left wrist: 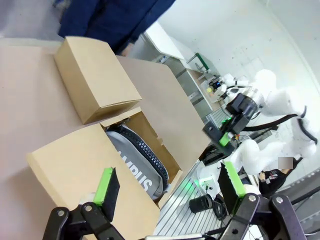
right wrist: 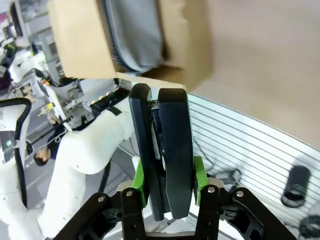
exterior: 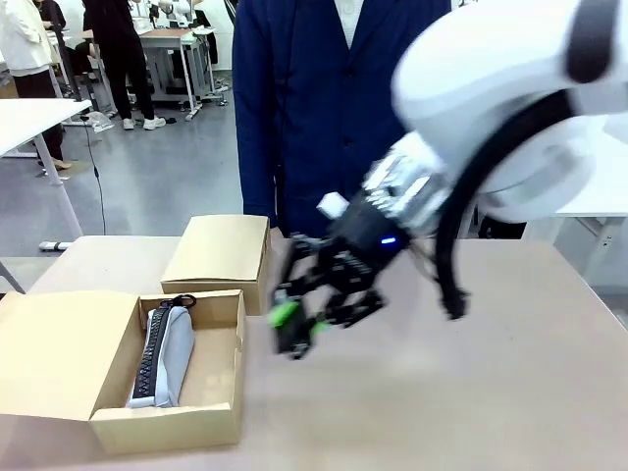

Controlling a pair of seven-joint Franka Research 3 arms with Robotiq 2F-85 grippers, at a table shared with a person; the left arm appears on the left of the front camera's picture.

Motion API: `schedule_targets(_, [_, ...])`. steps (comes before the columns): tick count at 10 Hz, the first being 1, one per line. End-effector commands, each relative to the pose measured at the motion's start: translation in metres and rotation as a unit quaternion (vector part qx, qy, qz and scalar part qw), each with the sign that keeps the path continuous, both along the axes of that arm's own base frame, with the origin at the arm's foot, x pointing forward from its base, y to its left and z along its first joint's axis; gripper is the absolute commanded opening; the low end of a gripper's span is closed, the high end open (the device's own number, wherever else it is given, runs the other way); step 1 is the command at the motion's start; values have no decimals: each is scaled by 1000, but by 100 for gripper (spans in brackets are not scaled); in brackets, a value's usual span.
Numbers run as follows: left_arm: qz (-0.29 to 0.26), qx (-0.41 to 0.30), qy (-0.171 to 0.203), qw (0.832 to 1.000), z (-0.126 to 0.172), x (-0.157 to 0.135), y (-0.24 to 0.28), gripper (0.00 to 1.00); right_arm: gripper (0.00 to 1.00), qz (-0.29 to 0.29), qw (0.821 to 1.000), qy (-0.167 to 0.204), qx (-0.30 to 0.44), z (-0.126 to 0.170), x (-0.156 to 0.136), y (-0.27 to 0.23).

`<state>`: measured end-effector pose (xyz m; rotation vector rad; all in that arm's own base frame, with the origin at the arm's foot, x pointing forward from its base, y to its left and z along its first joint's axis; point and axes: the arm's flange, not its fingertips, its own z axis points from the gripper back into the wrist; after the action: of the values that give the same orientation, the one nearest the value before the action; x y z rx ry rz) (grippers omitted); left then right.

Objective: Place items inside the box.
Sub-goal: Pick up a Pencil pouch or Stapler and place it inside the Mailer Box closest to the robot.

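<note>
The right pincer (right wrist: 169, 181) is clamped on a long black stapler (right wrist: 170, 125), its green pads (right wrist: 139, 182) pressing the two flanks; in the front view this right pincer (exterior: 299, 329) hangs well above the pale brown table (exterior: 471, 392), just beside the right wall of the open cardboard box (exterior: 240, 343) but not yet over it.

The left pincer (left wrist: 170, 182) is spread wide and holds nothing; it hovers off to the side of the same open cardboard box (left wrist: 65, 160).

As to progress: one soft grey zip pouch (exterior: 172, 358), lettered "CAMPUS" in the left wrist view (left wrist: 140, 165), already lies inside; the stapler is in hand and not yet placed; how many more items wait, I cannot tell.

As to room: the pouch lies lengthwise toward the left of the compartment, leaving bare floor on the side nearer the stapler; the right wall must be cleared first; a closed cardboard box (exterior: 218, 250) stands close behind, and a person in a navy jacket (exterior: 324, 108) stands at the far edge; the left pincer is clear of the box.
</note>
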<state>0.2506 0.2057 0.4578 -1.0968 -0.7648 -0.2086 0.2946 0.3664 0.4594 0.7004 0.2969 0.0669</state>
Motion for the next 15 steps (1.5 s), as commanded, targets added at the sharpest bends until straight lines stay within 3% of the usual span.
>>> schedule_targets(1, [0,-6,-16,1000,1,-1,-1,100,42,31,999,-33,3,-36,27,87])
schedule_targets(2, [0,-6,-16,1000,1,-1,-1,100,42,84,996,-32,-10,-50,26,108])
schedule_targets(3, [0,-6,-16,1000,1,-1,-1,100,42,94,995,-27,3,-57,25,124])
schedule_targets(8, [0,-6,-16,1000,1,-1,-1,100,42,63,994,-88,-13,-88,27,140])
schedule_targets(11, [0,-6,-16,1000,1,-1,-1,100,42,48,995,-87,-8,-87,31,140])
schedule_targets(12, [0,-6,-16,1000,1,-1,-1,100,49,34,995,-93,-4,-88,33,139])
schedule_targets(13, [0,-6,-16,1000,1,-1,-1,100,81,8,995,-99,-2,-88,34,137])
schedule_targets(14, [0,-6,-16,1000,1,-1,-1,100,100,-5,995,-100,2,-88,34,135])
schedule_targets(15, [0,-6,-16,1000,1,-1,-1,100,100,-14,994,-110,-3,-88,35,133])
